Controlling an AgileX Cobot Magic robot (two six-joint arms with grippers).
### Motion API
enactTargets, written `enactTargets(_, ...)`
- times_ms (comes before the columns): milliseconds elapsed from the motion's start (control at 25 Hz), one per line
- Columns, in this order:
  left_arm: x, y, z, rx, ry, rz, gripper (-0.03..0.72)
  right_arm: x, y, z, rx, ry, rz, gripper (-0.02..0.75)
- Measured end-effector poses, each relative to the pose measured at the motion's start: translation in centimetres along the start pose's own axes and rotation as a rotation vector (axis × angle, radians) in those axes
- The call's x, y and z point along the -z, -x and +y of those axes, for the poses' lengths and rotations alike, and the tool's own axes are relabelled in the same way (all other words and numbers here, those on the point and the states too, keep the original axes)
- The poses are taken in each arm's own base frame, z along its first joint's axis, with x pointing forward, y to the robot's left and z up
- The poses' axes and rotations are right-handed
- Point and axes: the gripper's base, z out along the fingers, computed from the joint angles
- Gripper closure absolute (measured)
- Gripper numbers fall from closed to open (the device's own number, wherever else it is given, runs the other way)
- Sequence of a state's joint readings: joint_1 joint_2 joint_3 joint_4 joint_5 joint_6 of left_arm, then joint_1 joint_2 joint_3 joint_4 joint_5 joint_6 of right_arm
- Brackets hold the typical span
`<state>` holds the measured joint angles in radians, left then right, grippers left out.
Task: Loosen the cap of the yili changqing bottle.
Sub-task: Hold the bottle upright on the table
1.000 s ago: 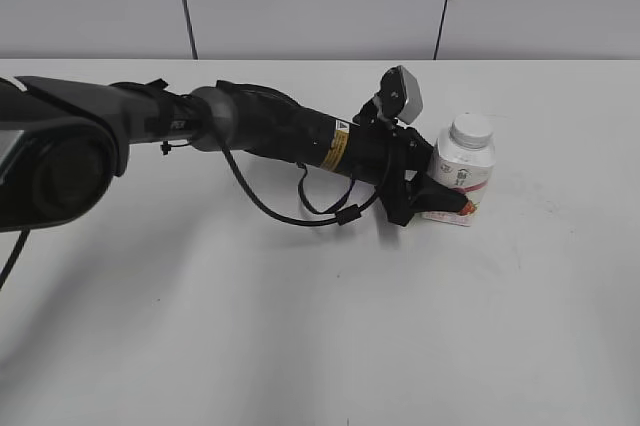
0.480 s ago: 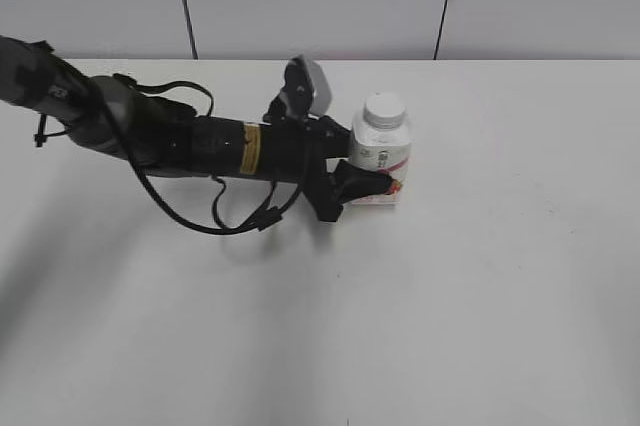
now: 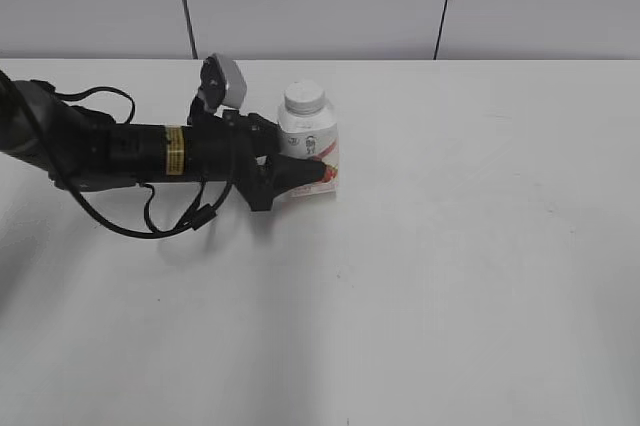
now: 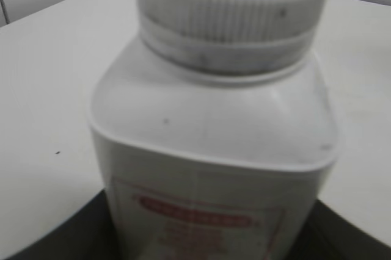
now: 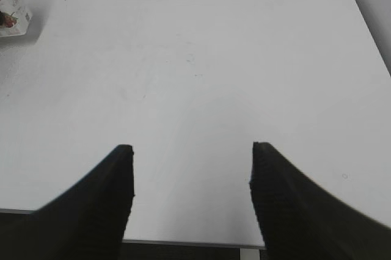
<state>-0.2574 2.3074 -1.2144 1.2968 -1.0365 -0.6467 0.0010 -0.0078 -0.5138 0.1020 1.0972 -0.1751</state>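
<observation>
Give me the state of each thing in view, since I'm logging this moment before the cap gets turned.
yili changqing bottle: upright above the table, held low on its body.
cap: on the neck, untouched.
left gripper: shut on the bottle.
right gripper: jaws open, empty, over bare table.

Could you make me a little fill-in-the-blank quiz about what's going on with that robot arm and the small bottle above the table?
1. The left gripper is closed around the lower part of the yili changqing bottle, which is held ____ above the table.
2. The cap on the bottle is ____ in colour.
3. The right gripper holds nothing; its jaws stand ____.
4. No gripper touches the ____ of the bottle yet.

Missing words: upright; white; open; cap
</observation>
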Motion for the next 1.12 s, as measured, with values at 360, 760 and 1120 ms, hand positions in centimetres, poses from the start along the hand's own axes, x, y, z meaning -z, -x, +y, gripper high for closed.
enactTargets(360,1.4,-0.6,0.3,-0.02,-0.041,0.005,0.277,0.0,0.0,0.0,0.0,0.0,0.0,0.256)
enactTargets(760,1.2,-2.5,0.1,-0.035,-0.083,0.068,0.277,0.0,0.0,0.0,0.0,0.0,0.0,0.256)
enactTargets(1120,1.1,-2.7,0.1,-0.028,-0.086,0.053,0.279,0.0,0.0,0.0,0.0,0.0,0.0,0.256)
